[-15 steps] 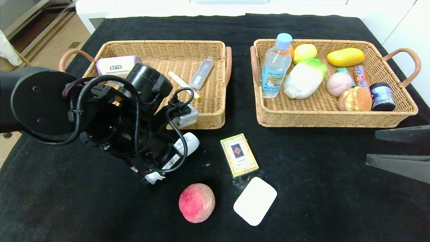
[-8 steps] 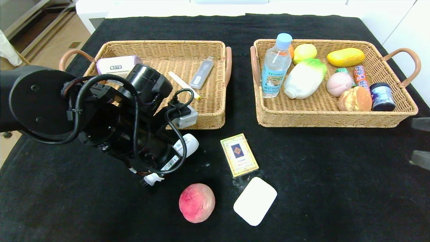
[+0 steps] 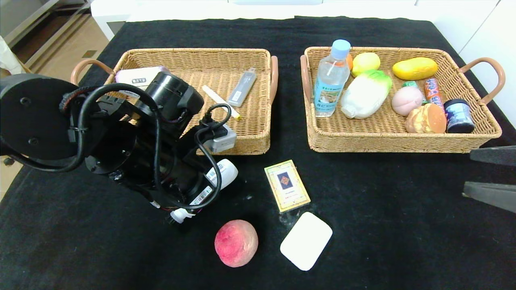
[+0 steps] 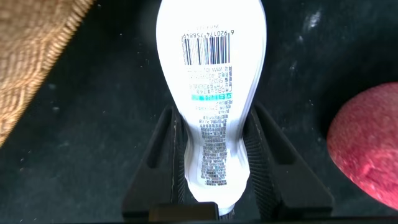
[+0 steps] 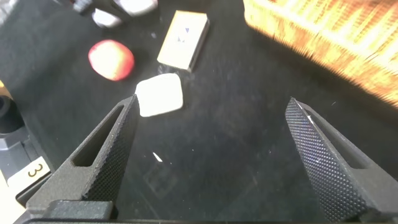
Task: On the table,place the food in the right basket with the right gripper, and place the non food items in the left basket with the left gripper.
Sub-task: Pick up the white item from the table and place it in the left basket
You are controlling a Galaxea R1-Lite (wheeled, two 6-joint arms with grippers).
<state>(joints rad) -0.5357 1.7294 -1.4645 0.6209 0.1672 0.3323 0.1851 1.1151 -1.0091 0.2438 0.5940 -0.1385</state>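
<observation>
My left claw [image 4: 214, 165] pinches the white bottle [image 4: 211, 93] lengthwise on the desk [image 3: 383, 209], the left basket [image 3: 242, 133] just beyond; my right claw [image 5: 211, 158] hangs spread.

White slim bottle [image 4: 211, 93] lying flat on table [image 3: 383, 209], peach [image 3: 236, 243] near.

You were in some indoor test room: white cabinets [image 3: 463, 16] and wood floor [image 3: 60, 52] around the black-clothed table [image 3: 258, 32].
</observation>
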